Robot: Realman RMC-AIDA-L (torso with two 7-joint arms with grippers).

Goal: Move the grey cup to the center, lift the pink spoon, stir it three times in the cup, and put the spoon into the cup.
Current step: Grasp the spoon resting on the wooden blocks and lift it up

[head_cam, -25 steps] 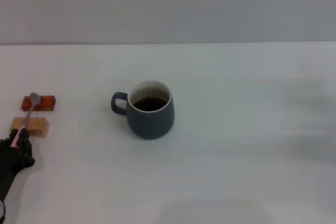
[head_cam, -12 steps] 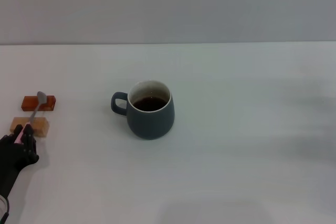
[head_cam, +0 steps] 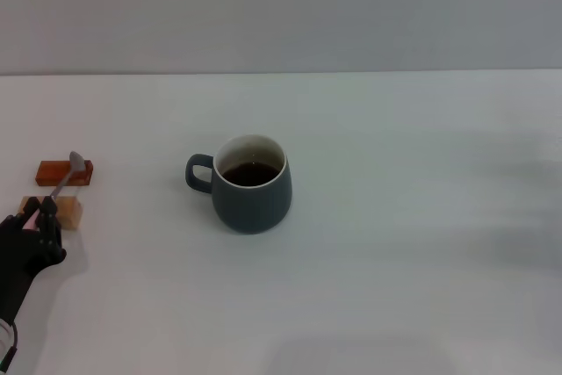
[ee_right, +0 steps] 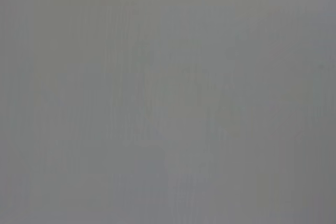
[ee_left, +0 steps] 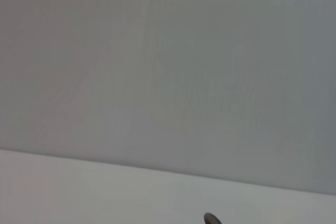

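Observation:
The grey cup stands near the middle of the white table, handle toward my left, with dark liquid inside. The pink spoon slants up at the far left, its metal bowl over the reddish-brown block and its handle end in my left gripper. The left gripper is shut on the spoon's handle, just in front of the tan wooden block. The tip of the spoon's bowl shows in the left wrist view. My right gripper is out of view.
The white table meets a plain grey wall at the back. The two small blocks lie close together at the far left, well apart from the cup. The right wrist view shows only plain grey.
My left gripper has lifted the spoon and carried it slightly to the right; the spoon's bowl has risen off the reddish-brown block. The cup has not moved.

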